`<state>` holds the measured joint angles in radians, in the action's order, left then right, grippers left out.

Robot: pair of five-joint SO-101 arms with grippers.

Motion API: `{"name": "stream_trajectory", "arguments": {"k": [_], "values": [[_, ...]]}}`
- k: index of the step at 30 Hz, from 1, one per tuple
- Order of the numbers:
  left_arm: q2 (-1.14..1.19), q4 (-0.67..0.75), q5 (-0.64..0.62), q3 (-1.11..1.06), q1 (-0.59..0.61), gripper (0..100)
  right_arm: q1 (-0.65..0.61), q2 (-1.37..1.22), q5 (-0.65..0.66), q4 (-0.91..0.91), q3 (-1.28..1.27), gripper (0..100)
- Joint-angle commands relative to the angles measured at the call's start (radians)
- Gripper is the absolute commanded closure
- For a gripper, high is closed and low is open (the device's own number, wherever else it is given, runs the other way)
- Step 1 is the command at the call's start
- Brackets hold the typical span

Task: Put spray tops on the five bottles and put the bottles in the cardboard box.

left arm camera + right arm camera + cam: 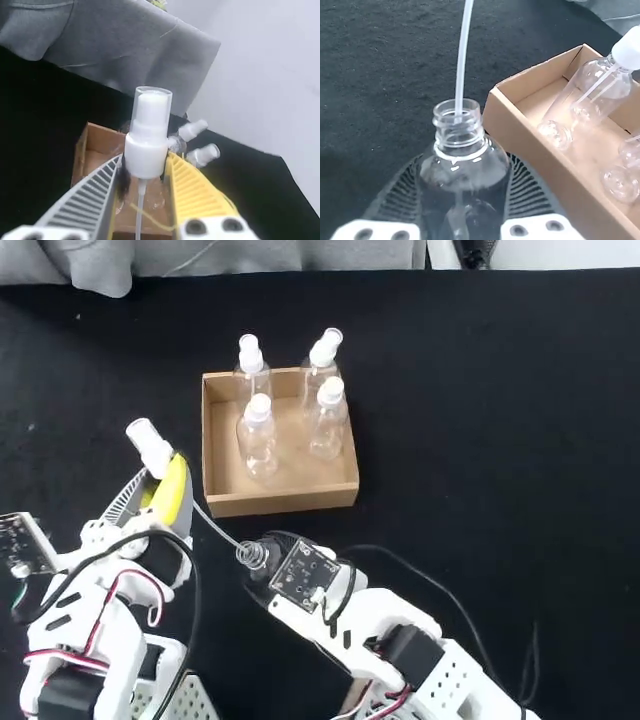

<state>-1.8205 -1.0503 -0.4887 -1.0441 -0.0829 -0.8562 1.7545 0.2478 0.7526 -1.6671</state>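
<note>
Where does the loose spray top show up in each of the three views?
High view: spray top left of the cardboard box, clamped in the left gripper, its tube trailing to the open bottle.
Left wrist view: mid-picture, between the grey and yellow fingers.
Right wrist view: its thin tube entering the open bottle's neck.
Shared landmark: the cardboard box holding capped bottles.
</note>
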Motion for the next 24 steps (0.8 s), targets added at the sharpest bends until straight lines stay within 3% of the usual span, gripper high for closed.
{"name": "stream_trajectory", "arguments": {"k": [1, 6, 16, 21, 24], "values": [[-0.005, -0.041, 0.008, 0.016, -0.104, 97, -0.015, 0.022, 0.005, -0.029, 0.007, 98.8], [-0.005, -0.057, 0.008, 0.010, -0.170, 97, -0.014, 0.022, 0.005, -0.029, 0.007, 98.8], [-0.005, -0.084, 0.012, 0.007, -0.176, 97, -0.009, 0.022, 0.003, -0.037, 0.007, 98.8], [-0.005, -0.084, 0.012, 0.005, -0.183, 97, 0.069, 0.022, 0.003, -0.052, 0.015, 98.7], [-0.005, -0.084, 0.014, -0.018, -0.255, 97, 0.089, 0.022, 0.003, -0.094, 0.001, 98.8]]}}
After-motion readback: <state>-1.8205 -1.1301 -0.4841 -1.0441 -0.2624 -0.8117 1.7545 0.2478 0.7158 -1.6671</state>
